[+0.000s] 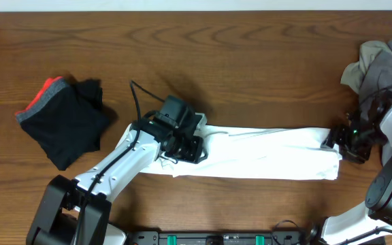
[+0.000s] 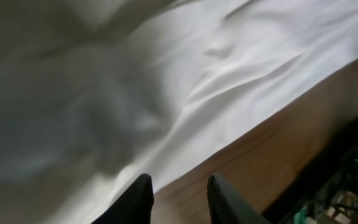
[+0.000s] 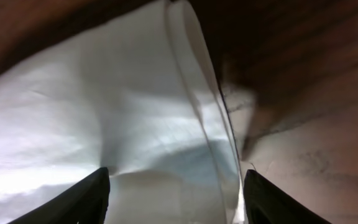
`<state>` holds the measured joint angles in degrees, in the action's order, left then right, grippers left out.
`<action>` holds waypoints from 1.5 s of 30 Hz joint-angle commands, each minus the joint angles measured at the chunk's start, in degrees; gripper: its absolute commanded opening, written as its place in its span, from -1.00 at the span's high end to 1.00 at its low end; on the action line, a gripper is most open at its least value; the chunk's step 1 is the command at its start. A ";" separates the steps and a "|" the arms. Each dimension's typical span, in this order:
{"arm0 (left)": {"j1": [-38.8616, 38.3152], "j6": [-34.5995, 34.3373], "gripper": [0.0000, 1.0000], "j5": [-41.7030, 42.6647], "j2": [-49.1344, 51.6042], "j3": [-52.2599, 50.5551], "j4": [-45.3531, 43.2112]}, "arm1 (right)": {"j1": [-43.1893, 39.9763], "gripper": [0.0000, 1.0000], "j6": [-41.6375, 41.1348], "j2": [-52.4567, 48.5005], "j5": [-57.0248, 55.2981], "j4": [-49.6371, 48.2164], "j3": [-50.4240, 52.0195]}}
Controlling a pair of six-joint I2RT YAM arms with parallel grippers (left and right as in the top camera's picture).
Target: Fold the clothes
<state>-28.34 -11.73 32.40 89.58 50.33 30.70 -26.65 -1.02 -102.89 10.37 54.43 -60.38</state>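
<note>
On the brown bench [image 1: 250, 61] the white T-shirt [image 1: 264, 153] lies folded into a long strip. At one end the left tool [image 2: 179, 186] is open a little and holds nothing. At the other end the right tool [image 3: 174, 186] is partly open over the cloth.

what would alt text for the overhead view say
A white shirt folded into a long strip lies across a wooden table, with the left gripper over one end and the right gripper at the other. A black garment with a red and grey band lies further left, and a grey heap of clothes sits in the far right corner.
</note>
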 commanded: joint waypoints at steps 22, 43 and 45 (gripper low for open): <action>-0.02 1.22 0.36 -3.76 0.13 0.42 1.66 | -4.33 0.97 -4.98 0.24 6.51 -9.11 0.28; -0.02 1.22 0.36 -3.76 0.13 0.42 1.60 | 2.86 0.97 -0.59 0.26 3.17 19.21 -20.41; -0.02 1.22 0.37 -3.76 0.13 0.42 1.60 | 7.06 0.97 -0.59 0.26 3.13 19.52 -20.39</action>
<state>-28.34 -11.68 29.32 89.58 50.33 32.14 -24.23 -3.16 -102.69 12.21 73.65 -79.85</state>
